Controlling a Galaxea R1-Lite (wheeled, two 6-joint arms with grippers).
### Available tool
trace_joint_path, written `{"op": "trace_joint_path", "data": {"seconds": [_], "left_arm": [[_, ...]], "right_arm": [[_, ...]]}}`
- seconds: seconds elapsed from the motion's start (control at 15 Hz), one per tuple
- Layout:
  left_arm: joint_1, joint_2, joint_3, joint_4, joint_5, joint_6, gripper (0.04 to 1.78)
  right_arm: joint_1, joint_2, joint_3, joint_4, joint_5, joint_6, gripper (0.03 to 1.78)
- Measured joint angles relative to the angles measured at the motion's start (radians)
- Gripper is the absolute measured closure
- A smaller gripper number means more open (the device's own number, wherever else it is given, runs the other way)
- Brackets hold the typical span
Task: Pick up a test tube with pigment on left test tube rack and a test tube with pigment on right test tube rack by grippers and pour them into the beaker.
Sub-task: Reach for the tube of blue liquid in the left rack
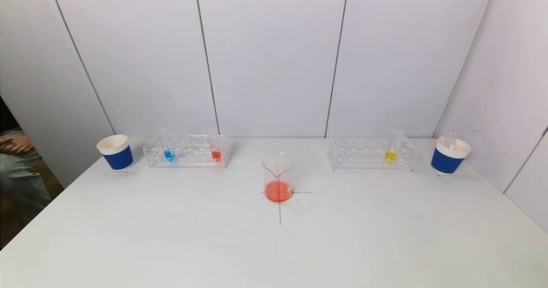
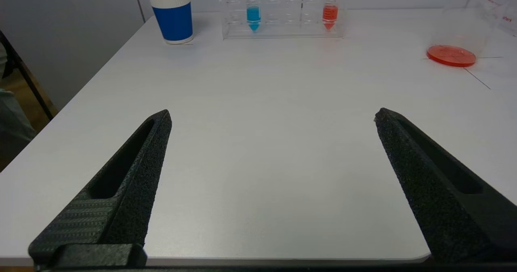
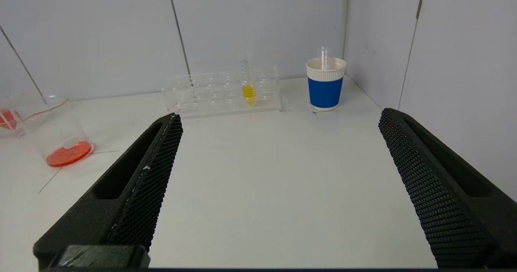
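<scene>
The clear left rack (image 1: pixel 187 151) holds a blue-pigment tube (image 1: pixel 168 153) and a red-pigment tube (image 1: pixel 216 154); they also show in the left wrist view, blue tube (image 2: pixel 253 15) and red tube (image 2: pixel 330 14). The clear right rack (image 1: pixel 371 153) holds a yellow-pigment tube (image 1: pixel 390 154), also in the right wrist view (image 3: pixel 248 91). The glass beaker (image 1: pixel 278 181) stands at table centre with red liquid in its bottom. My left gripper (image 2: pixel 272 116) and right gripper (image 3: pixel 280 118) are open and empty, near the table's front edge, out of the head view.
A blue-and-white paper cup (image 1: pixel 115 152) stands left of the left rack. Another cup (image 1: pixel 449 155) with an empty tube in it stands right of the right rack. White wall panels close the back and right. A person's hand (image 1: pixel 15 143) shows at far left.
</scene>
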Motion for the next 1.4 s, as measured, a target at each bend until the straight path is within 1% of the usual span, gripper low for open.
{"op": "trace_joint_path", "data": {"seconds": [0.2, 0.27, 0.33, 0.67, 0.8, 1.4], "left_arm": [[0.0, 0.0, 0.0, 0.0, 0.0, 0.0, 0.06], [0.0, 0.0, 0.0, 0.0, 0.0, 0.0, 0.06], [0.0, 0.0, 0.0, 0.0, 0.0, 0.0, 0.06], [0.0, 0.0, 0.0, 0.0, 0.0, 0.0, 0.06], [0.0, 0.0, 0.0, 0.0, 0.0, 0.0, 0.06], [0.0, 0.0, 0.0, 0.0, 0.0, 0.0, 0.06]], "right_arm": [[0.015, -0.14, -0.026, 0.161, 0.002, -0.014, 0.04], [0.018, -0.164, -0.034, 0.202, 0.003, -0.02, 0.04], [0.02, -0.181, -0.038, 0.215, 0.005, -0.023, 0.04], [0.021, -0.211, 0.005, 0.215, 0.006, -0.034, 0.04], [0.021, -0.212, 0.023, 0.243, 0.026, -0.035, 0.04], [0.023, -0.214, 0.028, 0.253, 0.027, -0.032, 0.04]]}}
